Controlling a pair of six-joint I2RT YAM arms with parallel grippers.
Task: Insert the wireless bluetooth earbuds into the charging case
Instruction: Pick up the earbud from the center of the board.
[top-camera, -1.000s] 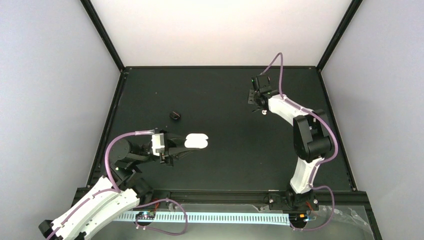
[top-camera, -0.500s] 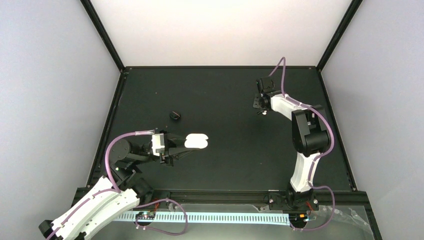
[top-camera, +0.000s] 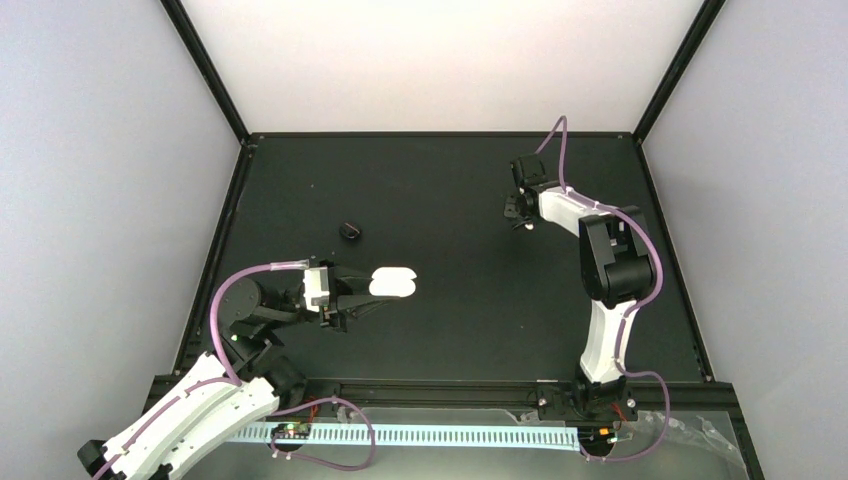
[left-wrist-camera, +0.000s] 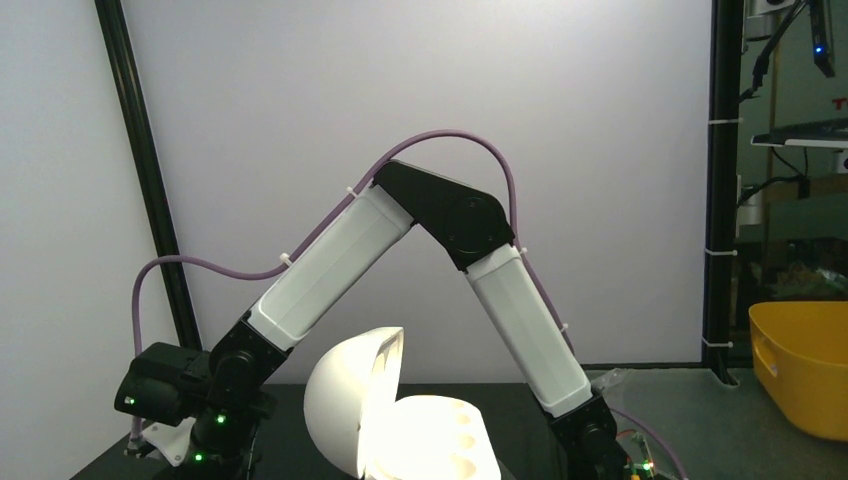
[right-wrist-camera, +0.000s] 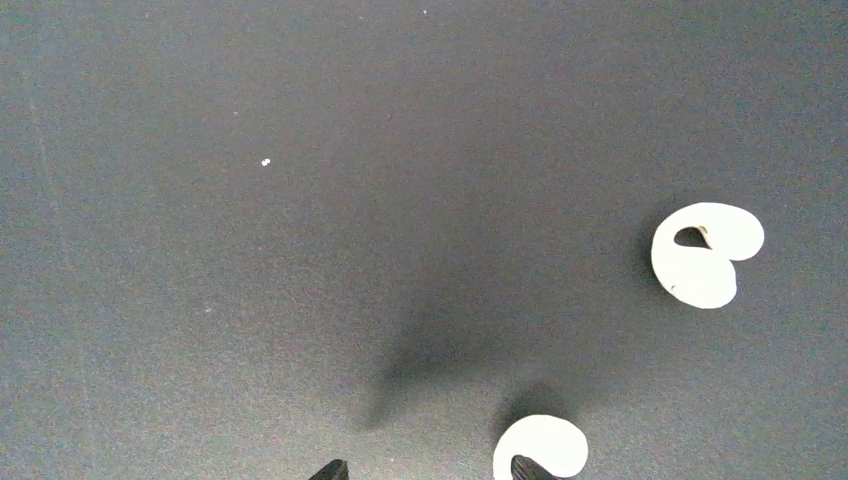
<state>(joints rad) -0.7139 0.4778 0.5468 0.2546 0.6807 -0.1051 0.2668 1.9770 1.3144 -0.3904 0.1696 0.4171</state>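
Basically nothing inserted: left gripper (top-camera: 372, 293) clamps the open glossy white oval charging case (top-camera: 392, 283), mid-table; right gripper (right-wrist-camera: 425, 470), fingers apart, hovers over two small white curled earbuds (right-wrist-camera: 706, 255) on black tabletop (right-wrist-camera: 300, 250).

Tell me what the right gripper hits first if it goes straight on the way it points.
Likely the white curled piece right by one fingertip of the right gripper; otherwise only the bare black table between the jaws. Depth is hard to judge.
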